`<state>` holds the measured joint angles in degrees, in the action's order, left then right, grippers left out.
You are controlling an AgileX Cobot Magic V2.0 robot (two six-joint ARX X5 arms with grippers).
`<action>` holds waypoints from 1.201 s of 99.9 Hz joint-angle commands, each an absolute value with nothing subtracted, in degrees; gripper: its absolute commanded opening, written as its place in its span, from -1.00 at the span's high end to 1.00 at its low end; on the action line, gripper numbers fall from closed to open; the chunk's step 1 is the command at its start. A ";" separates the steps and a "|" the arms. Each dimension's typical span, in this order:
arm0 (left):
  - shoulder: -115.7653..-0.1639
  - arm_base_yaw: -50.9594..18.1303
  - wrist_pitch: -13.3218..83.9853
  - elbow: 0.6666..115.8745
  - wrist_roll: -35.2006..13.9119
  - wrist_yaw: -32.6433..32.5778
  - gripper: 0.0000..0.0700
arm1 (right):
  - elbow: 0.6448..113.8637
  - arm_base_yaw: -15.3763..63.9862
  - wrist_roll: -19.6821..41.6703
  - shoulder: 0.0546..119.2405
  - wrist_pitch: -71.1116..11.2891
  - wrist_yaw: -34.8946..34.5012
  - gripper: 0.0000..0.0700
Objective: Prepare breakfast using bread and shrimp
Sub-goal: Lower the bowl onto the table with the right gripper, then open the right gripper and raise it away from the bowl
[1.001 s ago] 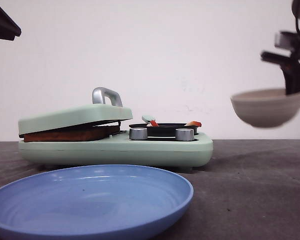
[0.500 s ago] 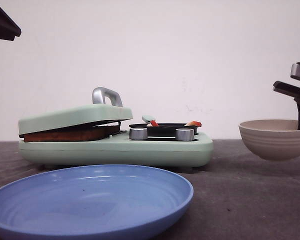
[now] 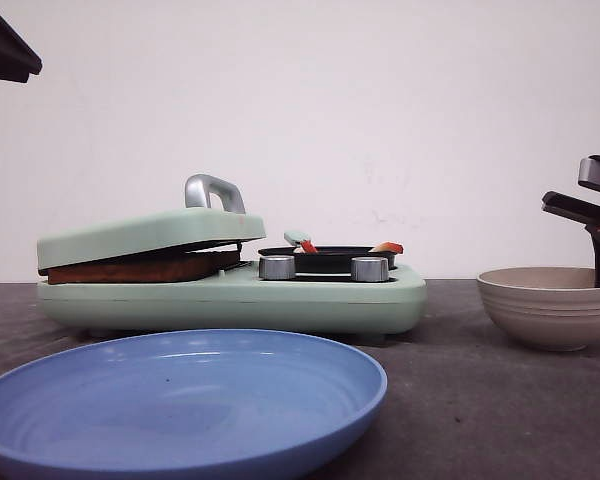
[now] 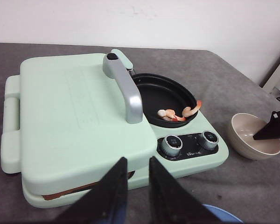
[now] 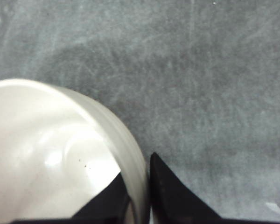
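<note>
The bread (image 3: pixel 130 268) lies pressed under the mint lid (image 4: pixel 70 112) of the breakfast maker (image 3: pixel 280 300); only its brown edge (image 4: pixel 67 191) shows. Pink-orange shrimp (image 4: pixel 177 114) lie in the maker's black pan (image 4: pixel 163 93), and their tips (image 3: pixel 387 247) peek over its rim. My left gripper (image 4: pixel 137 161) hovers off the maker's near edge, its fingers nearly together with nothing between them. My right gripper (image 5: pixel 136 168) is shut on the rim of an empty beige bowl (image 5: pixel 46 154). That bowl (image 3: pixel 545 305) rests on the table, right of the maker.
A large blue plate (image 3: pixel 180 400) sits in front of the maker, close to the camera. Two silver knobs (image 4: pixel 171 144) face the front of the maker. A silver handle (image 3: pixel 213 190) rises from the lid. A white wall stands behind the grey table (image 3: pixel 480 400).
My right gripper has lowered the beige bowl from mid-air, moving slightly right, until it sits on the table. The left gripper, the maker and the plate have not moved.
</note>
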<state>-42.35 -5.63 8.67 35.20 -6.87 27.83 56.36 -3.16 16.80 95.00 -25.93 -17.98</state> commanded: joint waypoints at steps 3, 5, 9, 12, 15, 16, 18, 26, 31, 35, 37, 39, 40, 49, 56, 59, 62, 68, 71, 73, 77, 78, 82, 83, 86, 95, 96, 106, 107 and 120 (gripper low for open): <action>-42.63 -5.58 8.14 35.62 -7.01 27.86 0.99 | 56.86 -3.25 17.39 95.90 -25.58 -18.00 0.97; -42.63 -5.58 8.12 35.62 -7.01 27.86 0.99 | 56.86 -3.25 17.39 95.90 -25.56 -18.02 0.95; -42.63 -5.58 8.12 35.62 -7.01 27.86 0.99 | 56.86 -3.25 17.39 95.90 -25.56 -18.04 0.87; -42.63 -5.58 8.12 35.62 -7.01 27.86 0.99 | 56.86 -3.25 17.39 95.90 -25.58 -18.02 0.72; -42.63 -5.58 8.14 35.62 -7.01 27.86 0.99 | 56.86 -3.25 17.39 95.90 -25.61 -18.04 0.52; -42.63 -5.58 8.16 35.62 -7.01 27.86 0.99 | 56.86 -3.25 17.41 95.90 -25.63 -18.04 0.44; -42.63 -5.58 8.16 35.62 -7.01 27.86 0.99 | 56.86 -3.25 17.41 95.90 -25.65 -18.06 0.27; -42.63 -5.58 8.16 35.62 -7.01 27.86 0.99 | 56.86 -3.25 17.41 95.90 -25.76 -18.04 -0.26; -42.63 -5.58 8.16 35.62 -7.01 27.86 0.99 | 56.86 -3.25 17.52 95.88 -25.76 -18.11 -0.37; -42.63 -5.58 8.16 35.62 -7.01 27.86 0.99 | 56.86 -3.27 17.58 95.81 -25.76 -18.35 -0.39; -42.63 -5.58 8.16 35.62 -7.01 27.86 0.99 | 56.86 -3.27 17.56 95.77 -25.76 -18.57 -0.39; -42.63 -5.58 8.16 35.62 -7.01 27.86 0.99 | 56.88 -3.27 17.56 95.72 -25.74 -18.81 -0.39; -42.63 -5.58 8.16 35.62 -6.98 27.86 0.99 | 56.88 -3.27 17.56 95.68 -25.71 -18.98 -0.39; -42.63 -5.58 8.16 35.62 -6.98 27.44 0.99 | 56.90 -3.25 17.50 94.87 -25.36 -20.08 -0.39; -42.63 -5.58 8.21 35.62 -6.98 26.98 0.99 | 56.90 -3.25 17.50 93.60 -24.80 -20.14 -0.39; -42.63 -5.58 8.23 35.62 -6.98 26.96 0.99 | 56.90 -3.25 17.50 92.84 -24.51 -20.12 -0.39; -42.63 -5.58 8.23 35.62 -6.98 26.94 0.99 | 56.90 -3.27 17.39 91.94 -24.34 -20.05 -0.39; -42.63 -5.58 8.23 35.62 -6.98 26.94 0.99 | 56.90 -3.29 17.26 89.84 -23.70 -19.75 -0.39; -42.63 -5.58 8.21 35.62 -6.98 26.92 0.99 | 56.90 -3.38 17.12 88.62 -23.57 -19.46 -0.39; -42.63 -5.58 8.21 35.62 -6.98 26.87 0.99 | 56.90 -3.49 17.04 87.74 -23.55 -19.46 -0.39; -42.63 -5.58 8.23 35.62 -6.98 26.85 0.99 | 56.90 -3.68 16.82 86.02 -23.38 -19.46 -0.39; -42.63 -5.58 8.23 35.62 -6.98 26.85 0.99 | 56.90 -3.73 16.73 85.56 -23.31 -19.49 -0.39; -42.63 -5.58 8.29 35.62 -7.01 26.85 0.99 | 56.90 -3.88 16.21 83.61 -23.38 -19.49 -0.39; -42.63 -5.58 8.34 35.62 -7.01 26.85 0.99 | 56.90 -3.90 16.08 83.11 -23.40 -19.49 -0.39; -42.63 -5.58 8.54 35.62 -6.98 26.85 0.99 | 56.90 -3.90 15.79 81.67 -23.40 -19.49 -0.39; -42.61 -5.58 9.34 35.62 -6.98 26.87 0.99 | 56.90 -3.90 14.41 76.97 -23.64 -19.66 -0.37; -42.61 -5.58 9.43 35.62 -6.98 26.87 0.99 | 56.90 -3.90 14.26 76.47 -23.64 -19.70 -0.37; -42.57 -5.58 10.24 35.62 -7.14 26.87 0.99 | 56.90 -3.66 13.17 71.24 -24.12 -21.04 -0.08; -42.54 -5.58 10.31 35.62 -7.18 26.87 0.99 | 56.90 -3.57 13.02 70.76 -24.14 -21.28 -0.01; -42.22 -5.58 11.11 35.62 -7.22 26.87 0.99 | 56.90 -1.98 11.94 65.30 -24.95 -25.04 1.00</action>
<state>-42.28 -5.63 11.38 35.20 -7.03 26.94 56.31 -2.85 13.96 66.41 -24.62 -23.29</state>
